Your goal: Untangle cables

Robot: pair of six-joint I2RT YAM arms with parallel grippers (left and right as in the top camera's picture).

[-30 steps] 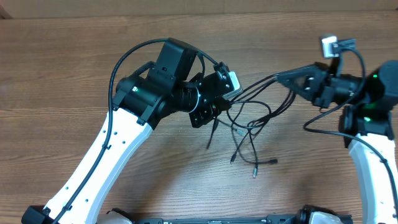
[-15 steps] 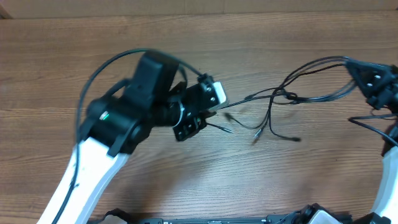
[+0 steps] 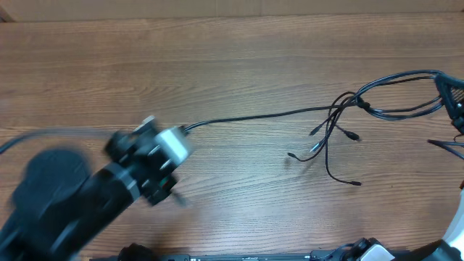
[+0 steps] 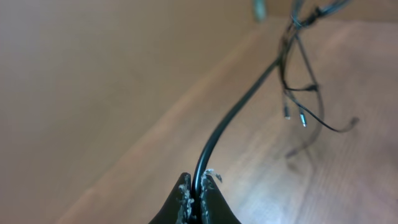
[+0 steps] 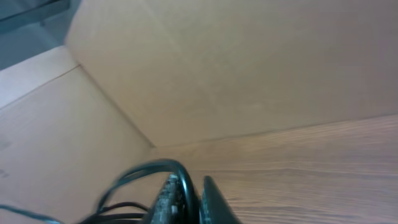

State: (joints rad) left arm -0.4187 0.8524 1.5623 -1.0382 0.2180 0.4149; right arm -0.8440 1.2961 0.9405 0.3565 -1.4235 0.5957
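Note:
Several thin black cables lie knotted right of the table's middle, with loose plug ends spread below the knot. One cable stretches out straight from the knot to my left gripper. In the left wrist view, the left gripper is shut on that cable, which runs up to the tangle. At the right edge, my right gripper holds looped strands. In the right wrist view, a cable loop passes between the nearly touching tips of the right gripper.
The wooden table shows bare boards on the far side and in the middle. A cardboard wall stands behind the table. My blurred left arm fills the lower left corner.
My left arm has swung far left and toward the front, drawing one cable out straight. The right gripper has moved right with the loops, and the knot followed it.

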